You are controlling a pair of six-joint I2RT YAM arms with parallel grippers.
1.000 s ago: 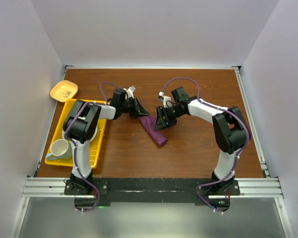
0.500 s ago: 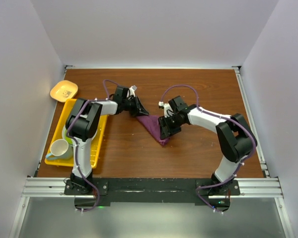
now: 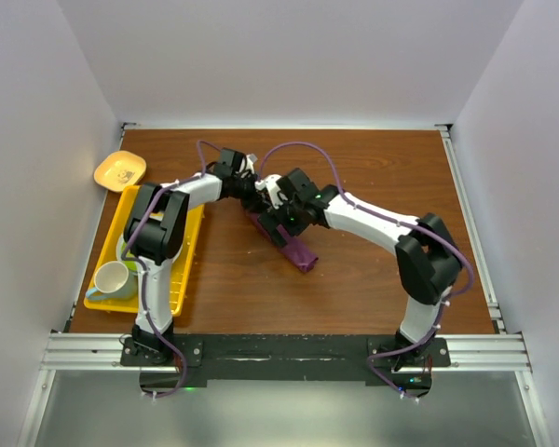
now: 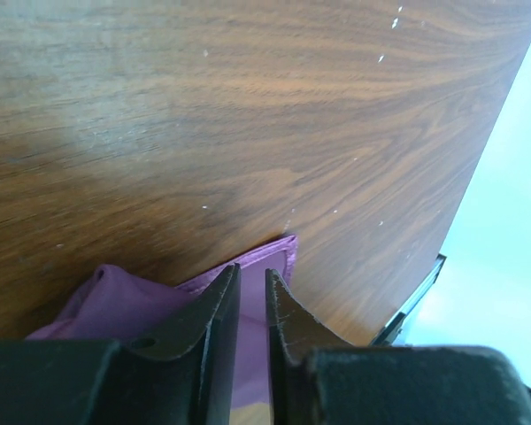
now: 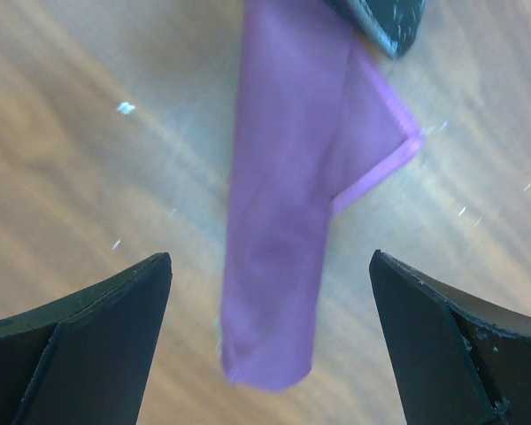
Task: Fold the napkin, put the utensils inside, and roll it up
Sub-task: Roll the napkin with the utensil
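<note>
1. Your right fingers [image 5: 97, 328] have swung left to the frame's centre and hang wide apart, empty, over the napkin [image 3: 298, 253].
2. The napkin, already folded half a second ago, still lies as a narrow folded strip on the tabletop [image 3: 373, 168].
3. Your left fingers [image 4: 219, 319], nearly together, seem to pinch its upper end.
4. The fold looks done; the utensils, not in view, come next.

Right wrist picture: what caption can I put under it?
Open right gripper above the folded purple napkin on the wooden table.
</note>
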